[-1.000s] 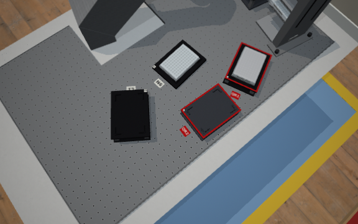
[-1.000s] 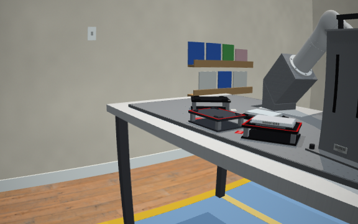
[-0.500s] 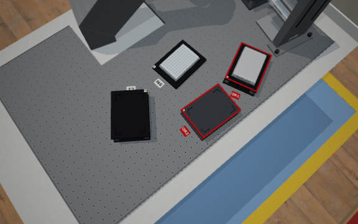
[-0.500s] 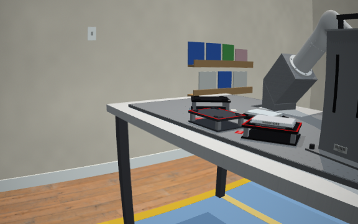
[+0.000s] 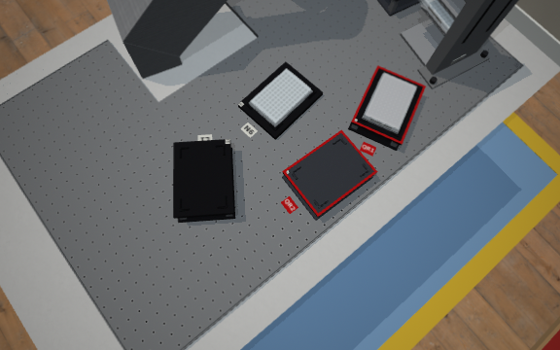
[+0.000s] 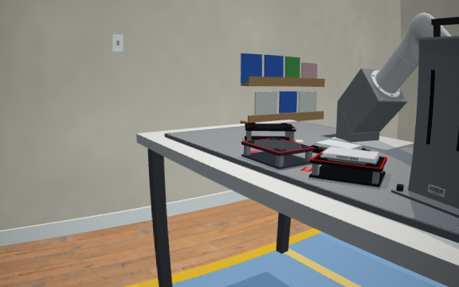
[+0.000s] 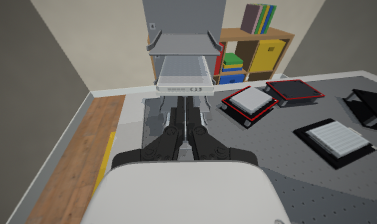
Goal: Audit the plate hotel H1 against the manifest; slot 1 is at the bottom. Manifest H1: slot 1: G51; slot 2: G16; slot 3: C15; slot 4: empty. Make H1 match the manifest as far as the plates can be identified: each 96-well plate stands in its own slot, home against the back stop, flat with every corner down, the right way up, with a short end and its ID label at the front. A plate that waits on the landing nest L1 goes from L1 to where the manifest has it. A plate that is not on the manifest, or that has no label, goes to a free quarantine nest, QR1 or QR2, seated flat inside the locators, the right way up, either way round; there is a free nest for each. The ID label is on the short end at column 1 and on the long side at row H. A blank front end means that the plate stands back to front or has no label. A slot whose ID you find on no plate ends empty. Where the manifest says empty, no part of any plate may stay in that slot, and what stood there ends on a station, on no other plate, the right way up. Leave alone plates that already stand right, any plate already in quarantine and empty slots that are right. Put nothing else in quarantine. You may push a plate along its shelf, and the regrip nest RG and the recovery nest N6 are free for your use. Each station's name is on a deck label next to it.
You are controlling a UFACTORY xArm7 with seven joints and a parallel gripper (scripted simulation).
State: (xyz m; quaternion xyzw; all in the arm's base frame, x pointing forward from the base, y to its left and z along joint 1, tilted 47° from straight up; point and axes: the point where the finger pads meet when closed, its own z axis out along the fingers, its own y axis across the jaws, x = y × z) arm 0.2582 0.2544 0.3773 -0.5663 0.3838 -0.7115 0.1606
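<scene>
In the wrist view my gripper is shut and empty. Its fingertips sit just below and in front of a white plate in the plate hotel H1. That plate's front end carries a label that reads about C15, and the end stands out a little from under the shelf above. A white plate sits in the red-framed nest QR1. Another white plate sits on the black nest N6. The red-framed nest QR2 holds nothing.
A black nest with nothing on it stands left of QR2. The hotel's dark tower rises at the deck's right end. The arm's grey base housing stands behind the nests. The table edge runs along the blue floor mat.
</scene>
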